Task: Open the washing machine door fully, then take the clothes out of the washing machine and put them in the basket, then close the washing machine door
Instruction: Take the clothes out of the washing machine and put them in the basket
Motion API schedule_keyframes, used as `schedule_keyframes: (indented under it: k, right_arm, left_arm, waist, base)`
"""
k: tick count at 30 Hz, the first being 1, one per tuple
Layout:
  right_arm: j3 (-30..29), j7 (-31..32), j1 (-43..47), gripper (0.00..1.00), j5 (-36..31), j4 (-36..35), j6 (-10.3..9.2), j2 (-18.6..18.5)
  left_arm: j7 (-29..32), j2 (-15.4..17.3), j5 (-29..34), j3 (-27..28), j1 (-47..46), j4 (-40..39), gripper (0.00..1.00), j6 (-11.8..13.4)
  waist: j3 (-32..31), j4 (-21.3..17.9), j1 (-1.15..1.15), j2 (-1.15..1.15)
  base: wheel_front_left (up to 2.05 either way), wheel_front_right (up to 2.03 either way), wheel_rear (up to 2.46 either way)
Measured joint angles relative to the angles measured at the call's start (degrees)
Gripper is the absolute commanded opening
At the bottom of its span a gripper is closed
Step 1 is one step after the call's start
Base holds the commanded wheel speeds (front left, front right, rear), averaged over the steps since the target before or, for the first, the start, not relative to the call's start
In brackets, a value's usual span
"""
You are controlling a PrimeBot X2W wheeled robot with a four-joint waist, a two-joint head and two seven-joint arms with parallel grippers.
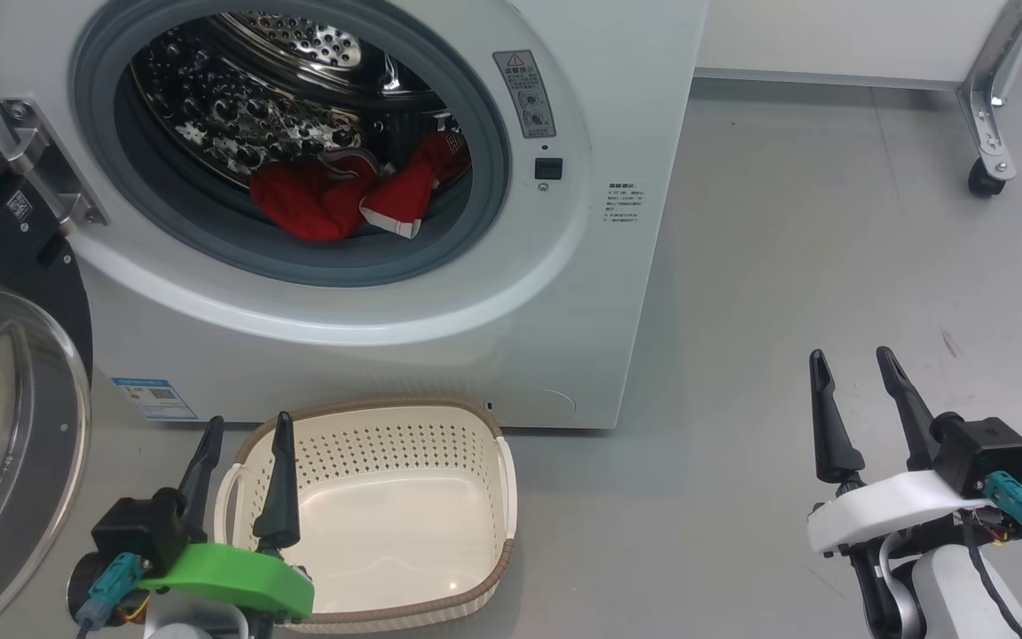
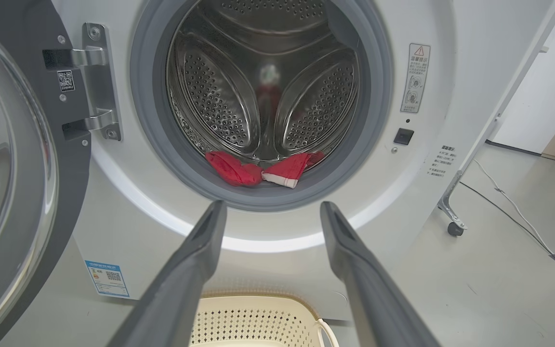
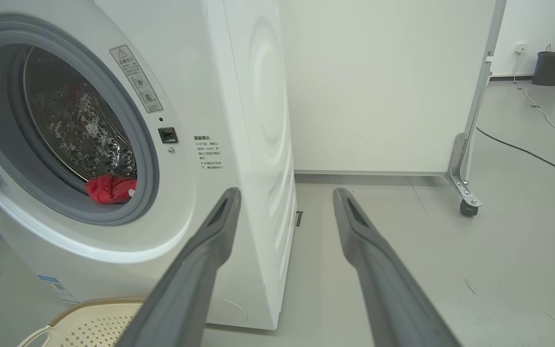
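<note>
Just behind the port's lower rim point(image 1: 325, 266) lie the clothes point(image 1: 316, 206)

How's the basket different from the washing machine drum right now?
The basket is empty; the washing machine drum holds the red clothes. The basket is cream plastic; the drum is shiny steel. The basket opens upward on the floor; the drum opens forward. Both have perforated walls.

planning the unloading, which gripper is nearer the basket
The left gripper, on the green mount, at the left rim of the basket; the right gripper, on the white mount, stands apart over the floor.
</note>
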Motion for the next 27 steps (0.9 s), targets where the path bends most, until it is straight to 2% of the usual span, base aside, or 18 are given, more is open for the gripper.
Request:
schedule_keyframes:
  k: [27]
  right_arm:
    - [-0.3, -0.3, 0.0, 1.0, 0.0, 0.0, 0.01, 0.3]
  left_arm:
    - [0.0, 0.0, 1.6, -0.1, 0.0, 0.0, 1.0, 0.0]
  waist:
    - [0.6, -0.3, 0.0, 0.0]
  base:
    - [0.0, 0.0, 0.0]
